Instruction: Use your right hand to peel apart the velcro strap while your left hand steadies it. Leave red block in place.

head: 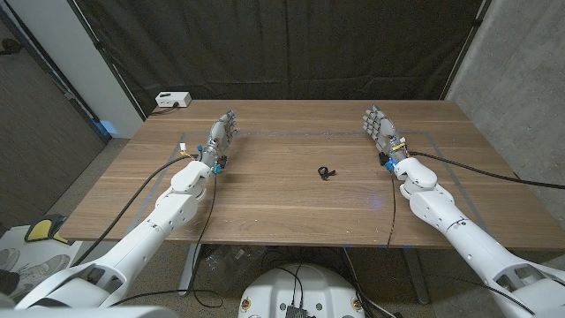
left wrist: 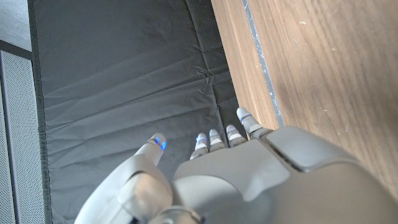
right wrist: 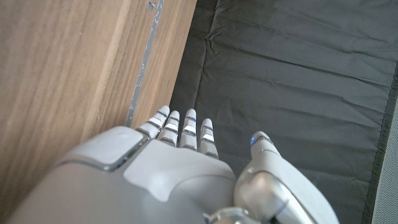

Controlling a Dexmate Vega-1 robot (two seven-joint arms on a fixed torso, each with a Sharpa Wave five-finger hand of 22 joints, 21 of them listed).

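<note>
Wooden table (head: 291, 203), black curtain (head: 291, 44) behind, concrete wall (head: 521, 62) right

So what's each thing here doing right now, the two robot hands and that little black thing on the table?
Left robot hand: open, fingers extended, holding nothing, at the table's far left.
Right robot hand: open, fingers extended, holding nothing, at the table's far right.
Strap: lying on the table between the hands, nearer the right one, untouched; too small to tell if it is still fastened.

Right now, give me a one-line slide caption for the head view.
Both hands, left and right, open, apart from small black strap on table.
</note>
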